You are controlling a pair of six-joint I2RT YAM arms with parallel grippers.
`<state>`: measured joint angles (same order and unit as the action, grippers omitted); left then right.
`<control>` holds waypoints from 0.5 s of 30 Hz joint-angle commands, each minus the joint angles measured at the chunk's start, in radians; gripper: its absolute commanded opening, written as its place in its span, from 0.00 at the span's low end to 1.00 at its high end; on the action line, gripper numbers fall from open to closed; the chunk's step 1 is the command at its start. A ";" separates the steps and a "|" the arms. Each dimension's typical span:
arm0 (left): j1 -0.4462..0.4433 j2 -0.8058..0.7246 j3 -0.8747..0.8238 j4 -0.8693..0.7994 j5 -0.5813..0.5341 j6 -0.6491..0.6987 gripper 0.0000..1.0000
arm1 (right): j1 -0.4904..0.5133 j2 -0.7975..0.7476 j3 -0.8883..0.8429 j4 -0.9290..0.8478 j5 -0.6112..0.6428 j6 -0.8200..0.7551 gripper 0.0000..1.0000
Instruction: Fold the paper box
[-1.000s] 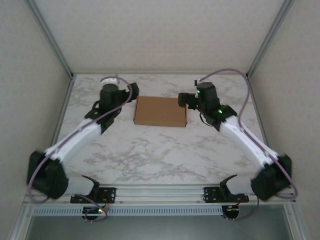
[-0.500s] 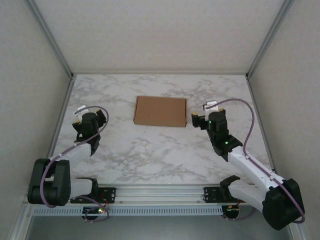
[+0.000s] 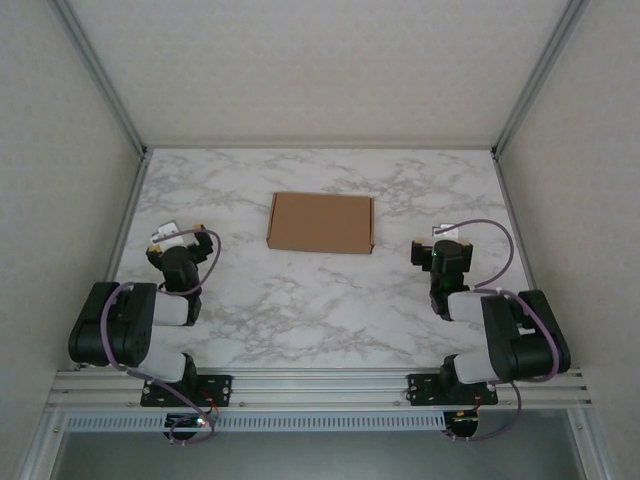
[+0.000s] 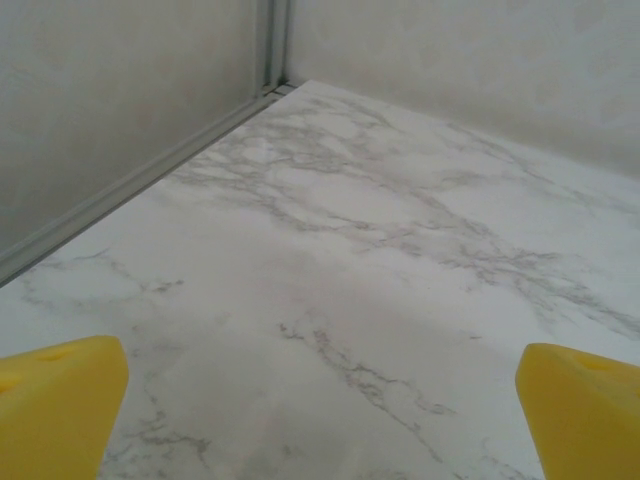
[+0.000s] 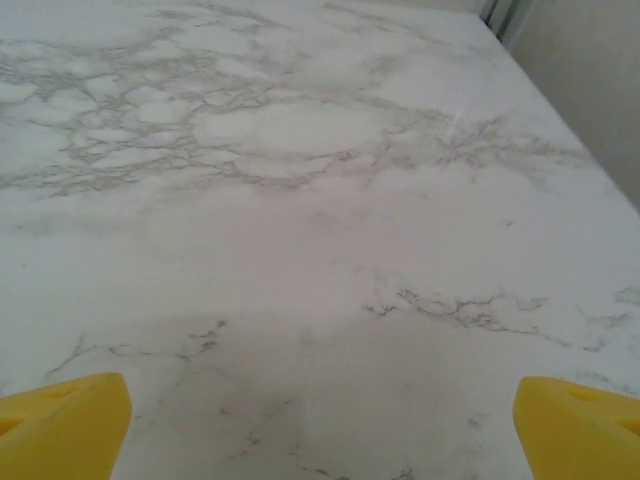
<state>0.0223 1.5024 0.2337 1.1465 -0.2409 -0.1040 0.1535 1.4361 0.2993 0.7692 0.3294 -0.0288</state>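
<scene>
Plainly empty, the left gripper point(image 3: 178, 240) sits by the left edge of the table point(image 3: 300, 300), fingers point(image 4: 60, 400) spread. The paper box point(image 3: 321, 222) lies closed toward the far edge's middle (light, stiff cardboard, likely best pinched at a rim). The right gripper point(image 3: 440, 255), near the right edge, gapes empty.

Plain brown paper box point(image 3: 320, 222); white, grey-veined marble table point(image 3: 300, 300); yellow fingertips point(image 4: 60, 405).

A lab robot cell: marble-look table point(image 3: 300, 310) boxed in by plain panels point(image 3: 320, 70) on aluminium framing point(image 3: 100, 75).
</scene>
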 commanded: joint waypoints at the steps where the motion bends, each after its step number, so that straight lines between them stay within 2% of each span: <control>1: 0.015 0.039 -0.022 0.182 0.135 0.042 0.99 | -0.042 0.128 0.006 0.291 -0.145 0.024 0.99; 3: 0.016 0.039 -0.019 0.173 0.136 0.041 0.99 | -0.070 0.102 0.102 0.029 -0.237 0.037 0.99; 4: 0.016 0.033 -0.013 0.151 0.136 0.039 0.99 | -0.100 0.108 0.098 0.061 -0.284 0.054 0.99; 13: 0.016 0.037 -0.012 0.155 0.139 0.040 0.99 | -0.100 0.104 0.100 0.046 -0.282 0.053 0.99; 15: 0.012 0.032 -0.020 0.157 0.218 0.075 0.99 | -0.100 0.102 0.095 0.055 -0.301 0.043 0.99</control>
<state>0.0299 1.5276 0.2268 1.2572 -0.1005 -0.0654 0.0559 1.5455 0.3901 0.8001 0.0650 0.0143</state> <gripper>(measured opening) 0.992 0.988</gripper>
